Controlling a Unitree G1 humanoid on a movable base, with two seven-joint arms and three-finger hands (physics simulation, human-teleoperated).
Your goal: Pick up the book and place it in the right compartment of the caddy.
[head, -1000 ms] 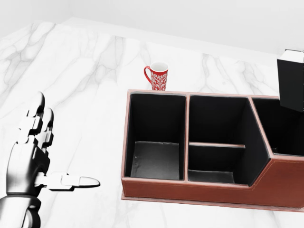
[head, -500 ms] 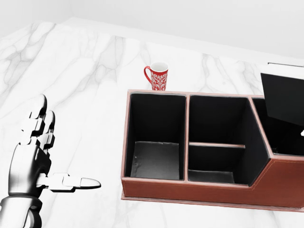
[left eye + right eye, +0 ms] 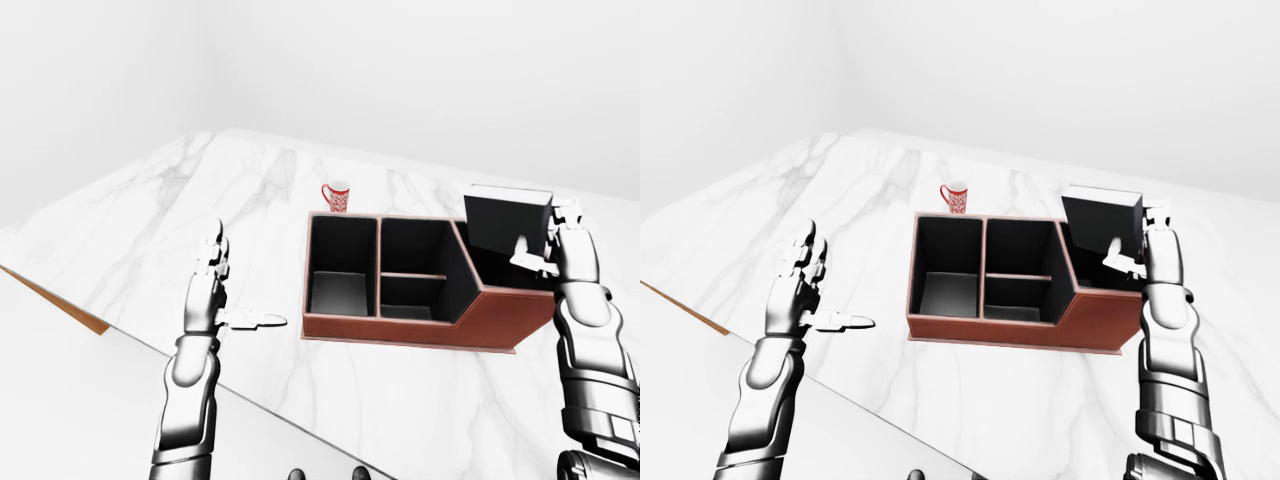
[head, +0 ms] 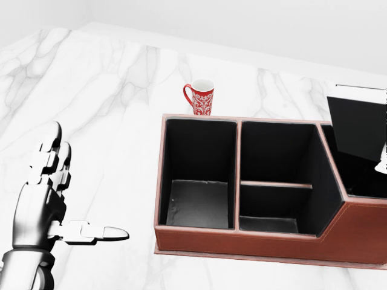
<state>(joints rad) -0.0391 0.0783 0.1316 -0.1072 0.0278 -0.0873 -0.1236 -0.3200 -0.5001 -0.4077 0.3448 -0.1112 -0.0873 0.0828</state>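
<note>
Nearest, left hand (image 4: 45, 199): spread, empty, thumb stuck out sideways toward the caddy, hovering over the marble table (image 4: 109, 90) well left of it. Same pose as in both earlier head frames, so it plays no part in this step.

Right hand (image 3: 1150, 255): fingers and thumb pinching the book (image 3: 1102, 222) by its right edge, upright, just beside the caddy's right wall. In the head view only a sliver of it shows at the right border.

Caddy (image 4: 254, 238): brown leather with black lining; left compartment empty, middle one empty with a low divider shelf. Right compartment (image 3: 500, 270) is the target, and the book's lower edge hangs at its mouth.

What changed: a second ago the book was a dark slab at the far right edge of the head view, high and off to the side. Half a second ago it had come left and down over the right compartment. Now it sits about there, a touch further left, tilted, with its top edge visible. Camera has not moved; caddy and mug are unshifted.

So carry is done and this is the insertion phase. Book looks not yet seated; cannot tell whether it touches the caddy wall. Likely needs lowering, then release.

Farthest: red patterned mug (image 4: 201, 96), just beyond the caddy's far left rim, untouched.
</note>
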